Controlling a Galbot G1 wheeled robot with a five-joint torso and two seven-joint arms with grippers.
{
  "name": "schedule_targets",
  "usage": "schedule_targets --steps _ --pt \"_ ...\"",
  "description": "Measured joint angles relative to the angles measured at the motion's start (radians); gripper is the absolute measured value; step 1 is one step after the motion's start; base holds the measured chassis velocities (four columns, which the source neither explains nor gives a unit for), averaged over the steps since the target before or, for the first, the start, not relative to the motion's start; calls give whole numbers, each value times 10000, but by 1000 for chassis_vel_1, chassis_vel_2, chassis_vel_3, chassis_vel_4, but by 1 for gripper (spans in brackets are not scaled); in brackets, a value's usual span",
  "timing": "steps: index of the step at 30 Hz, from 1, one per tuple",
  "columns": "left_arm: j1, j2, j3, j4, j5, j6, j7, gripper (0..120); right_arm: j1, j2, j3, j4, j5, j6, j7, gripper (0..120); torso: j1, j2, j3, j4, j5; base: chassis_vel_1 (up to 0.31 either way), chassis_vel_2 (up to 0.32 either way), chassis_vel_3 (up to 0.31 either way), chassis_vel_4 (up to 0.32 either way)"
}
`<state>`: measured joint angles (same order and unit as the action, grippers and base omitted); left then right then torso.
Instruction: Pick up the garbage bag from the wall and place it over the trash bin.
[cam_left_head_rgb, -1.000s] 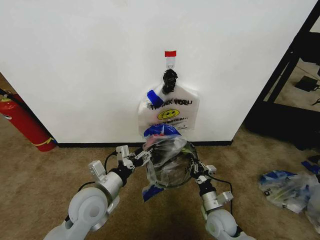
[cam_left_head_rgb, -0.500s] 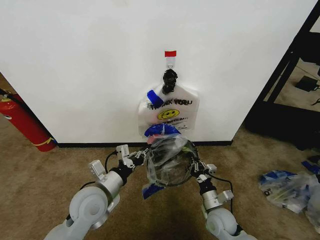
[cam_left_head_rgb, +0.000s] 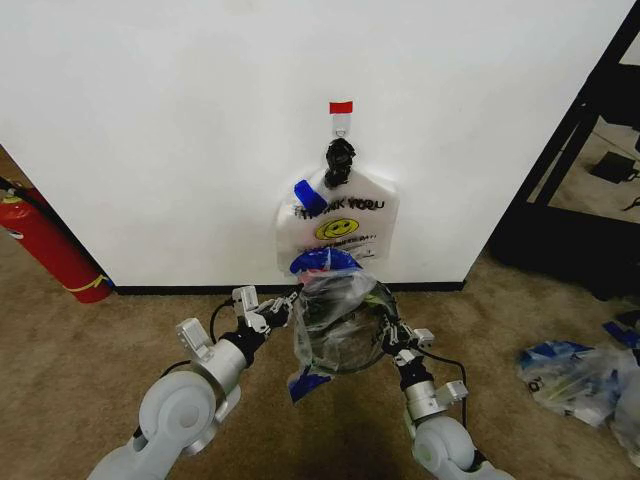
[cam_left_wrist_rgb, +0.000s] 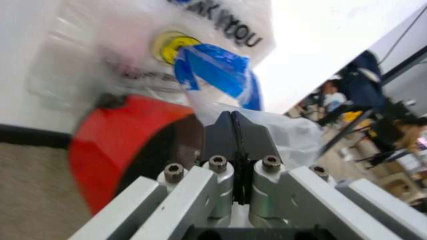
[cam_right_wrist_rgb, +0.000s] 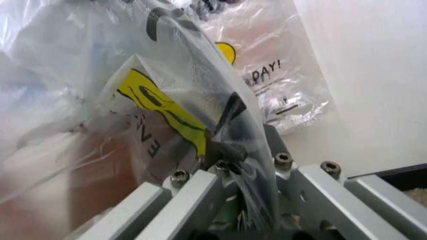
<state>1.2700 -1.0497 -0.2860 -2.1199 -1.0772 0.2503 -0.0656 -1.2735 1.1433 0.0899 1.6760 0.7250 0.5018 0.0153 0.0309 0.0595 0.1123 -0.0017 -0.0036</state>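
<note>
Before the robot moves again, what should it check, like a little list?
1. Left end effector pinching the garbage bag: ok, fingers closed on plastic in the left wrist view.
2. Right end effector gripping the bag's other side: ok.
3. Bag stretched open between both: ok.
4. Bag over the trash bin: ok, draped on top; how far down, cannot tell.
5. Bag clear of the white smiley bag on the wall: cannot tell, they overlap.

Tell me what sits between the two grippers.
In the head view, the garbage bag, stretched over the trash bin, spans the gap between the left gripper and right gripper.
</note>
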Motion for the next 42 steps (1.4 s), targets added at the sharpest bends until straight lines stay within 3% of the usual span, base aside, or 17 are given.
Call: schedule_targets --steps 14,20,27,35,41,42 --pt "-293 -4 269 1200 3237 -2023 788 0 -288 -123 -118 1062 1611 -621 393 0 0 0 0 1 -1 0 0 0 0" --pt "-772 411 273 2065 4023 -3395 2247 0 -223 -114 -383 1294 2025 -895 424 0 0 0 0 2 0 0 0 0 0" --pt "-1260 528 381 2957 4122 -4241 3395 0 -316 -137 -474 1632 2426 -1170 537 0 0 0 0 0 -1 0 0 0 0" --pt "-1833 565 526 3641 4229 -4804 3895 0 -386 -159 -528 1846 2602 -1450 683 0 0 0 0 1 -1 0 0 0 0" --pt "-1806 649 479 3481 4144 -4949 3571 0 -357 -71 -585 1805 2517 -1475 698 0 0 0 0 -1 -1 0 0 0 0" --pt "-1654 684 380 3324 4113 -4953 3299 5 -341 -26 -589 1740 2478 -1453 697 0 0 0 0 0 0 0 0 0 0"
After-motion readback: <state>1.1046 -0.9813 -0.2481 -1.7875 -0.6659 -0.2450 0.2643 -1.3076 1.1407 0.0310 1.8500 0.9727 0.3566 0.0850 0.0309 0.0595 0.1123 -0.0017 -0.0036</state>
